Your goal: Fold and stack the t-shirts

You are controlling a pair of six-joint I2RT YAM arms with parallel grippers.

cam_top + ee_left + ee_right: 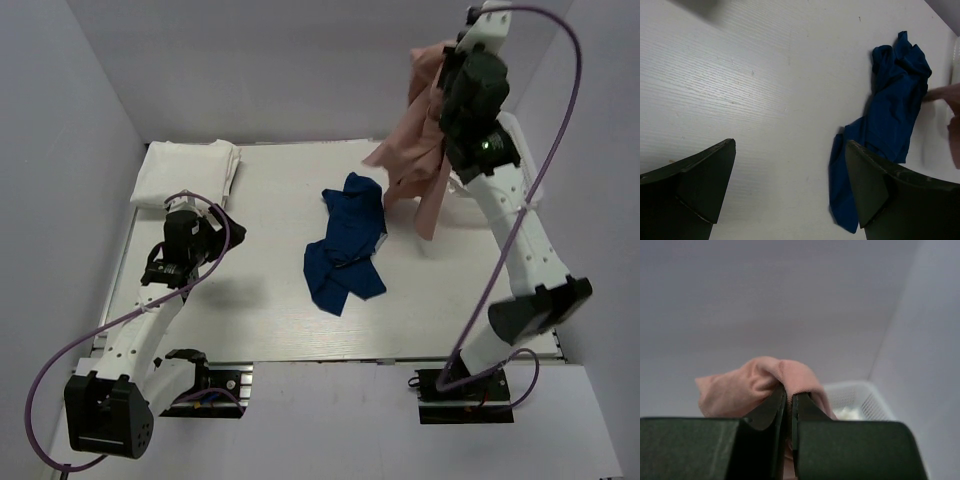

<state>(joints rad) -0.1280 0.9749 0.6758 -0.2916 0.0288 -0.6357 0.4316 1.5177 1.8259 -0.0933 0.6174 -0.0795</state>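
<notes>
White shirts [187,172] lie folded. The right claw [788,390] pinches the pink shirt [410,150] up high; the left claw [790,145] is wide, empty. The blue shirt [345,240] lies crumpled.

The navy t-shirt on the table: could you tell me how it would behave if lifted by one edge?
Probably floppy: the navy t-shirt lies crumpled in folds. It should drape like the pink t-shirt hanging from the right hand. A push would likely bunch it, not slide it whole.
</notes>
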